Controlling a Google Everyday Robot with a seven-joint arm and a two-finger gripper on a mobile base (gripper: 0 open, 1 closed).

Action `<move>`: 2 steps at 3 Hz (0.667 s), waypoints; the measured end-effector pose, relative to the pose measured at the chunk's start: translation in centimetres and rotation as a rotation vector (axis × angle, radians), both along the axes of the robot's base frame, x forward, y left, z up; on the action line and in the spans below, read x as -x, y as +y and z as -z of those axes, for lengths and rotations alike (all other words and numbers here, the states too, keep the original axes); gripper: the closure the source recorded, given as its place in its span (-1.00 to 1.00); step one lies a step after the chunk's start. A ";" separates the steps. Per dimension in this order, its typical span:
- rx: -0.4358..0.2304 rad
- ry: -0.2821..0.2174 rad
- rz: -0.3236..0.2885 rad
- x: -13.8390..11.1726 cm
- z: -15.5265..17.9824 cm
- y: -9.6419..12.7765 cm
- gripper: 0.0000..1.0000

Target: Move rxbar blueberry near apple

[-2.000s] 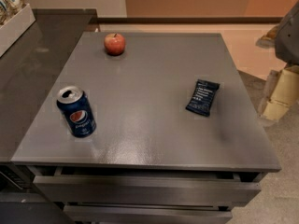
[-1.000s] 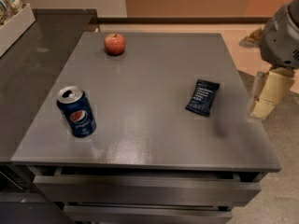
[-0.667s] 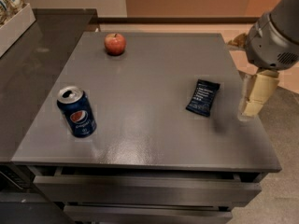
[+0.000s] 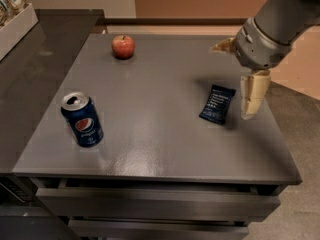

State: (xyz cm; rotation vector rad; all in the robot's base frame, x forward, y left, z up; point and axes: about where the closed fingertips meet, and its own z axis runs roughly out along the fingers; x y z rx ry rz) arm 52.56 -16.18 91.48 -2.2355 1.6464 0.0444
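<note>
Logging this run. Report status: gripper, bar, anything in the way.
Gripper hangs just right of the rxbar blueberry, not holding it. Bar flat on table, apart from the apple at the far side. Pepsi can front left, off the path.

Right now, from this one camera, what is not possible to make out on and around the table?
All in the camera view.
The hand, right of the rxbar blueberry: its arm is cut off by the top right edge.
The rxbar blueberry print: too small to read.
Pepsi can: inside hidden by its own wall.
White box, top left: cut off by the edge.
Drawers: insides hidden by their fronts.
</note>
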 end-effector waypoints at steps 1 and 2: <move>0.021 0.016 -0.159 -2.0 1.2 1.2 -1.00; 0.052 0.039 -0.281 -3.1 2.3 2.0 -1.00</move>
